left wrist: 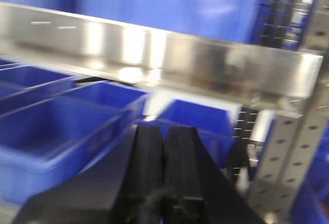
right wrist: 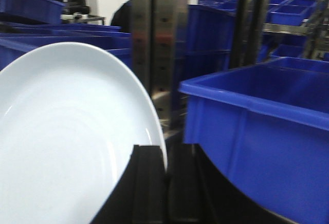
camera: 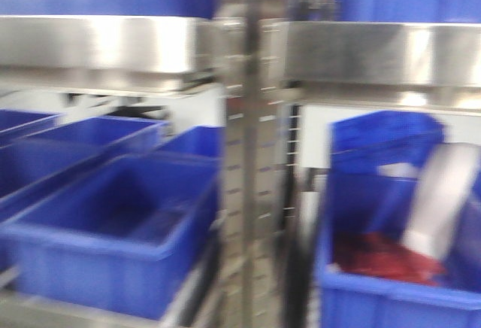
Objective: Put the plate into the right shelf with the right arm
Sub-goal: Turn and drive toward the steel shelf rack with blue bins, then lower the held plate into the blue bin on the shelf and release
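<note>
While the right hand point(right wrist: 165, 154) clamps the white plate point(right wrist: 67, 142) by its rim only, it leans to the hand's left | perforated post point(right wrist: 157, 44) ahead, blue bin point(right wrist: 257, 126) close on the hand's right | risk: thin edge grip may let plate pivot or slip; rim may strike post or bin entering right shelf point(camera: 383, 53) | left hand point(left wrist: 163, 136) closed, empty

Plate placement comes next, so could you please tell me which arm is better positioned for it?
Right. Its jaws are shut on the plate at its rim, and a blue bin on the shelf sits just beside it. The left jaws are shut, holding nothing.
</note>
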